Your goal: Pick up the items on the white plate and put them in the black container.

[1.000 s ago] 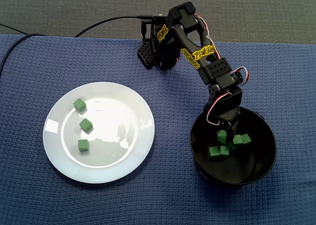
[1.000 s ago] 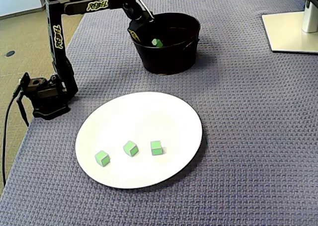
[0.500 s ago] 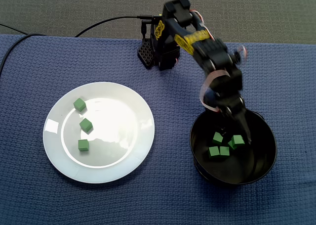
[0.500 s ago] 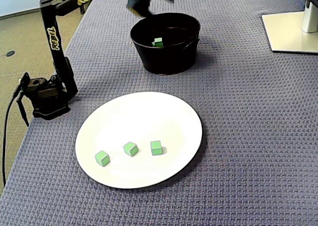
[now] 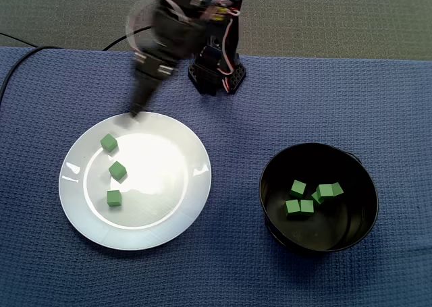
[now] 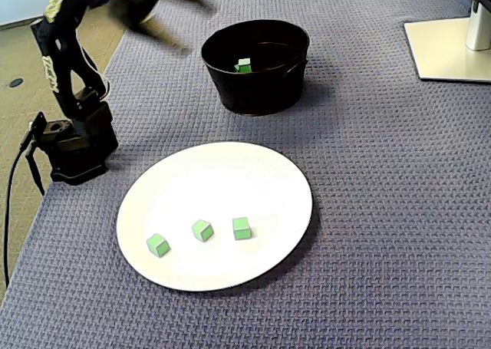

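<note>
**Swinging back to plate for next cube**

Caught mid-swing, badly smeared in both fixed views. Fingers (image 5: 138, 99) over the far rim of plate (image 5: 162, 185), on the base (image 5: 216, 74) side. Slanted, still high above the top cube (image 5: 109, 142), not touching it. Cannot tell whether fingers are apart or together because of the blur. No green visible at the tip, so probably empty.

Three cubes (image 6: 202, 230) left on plate in a loose row, well apart from each other. Enough room to come down on each one alone. Bowl (image 5: 264, 185) on the tabletop (image 5: 236, 266) right of plate in that view, apart from it. Placed so both fall inside one sweep of the base. Holding a cluster of dropped cubes (image 5: 298, 188) on its floor.

Versus half a second ago: then over the bowl rim, now clear across on the plate side with the bowl fully uncovered. Plate cubes unmoved, same count. Bowl cluster unchanged too.

Judged as the return leg after a drop, roughly past halfway. Next up probably a descent onto the top cube, needing fingers spread and squared to it.
</note>
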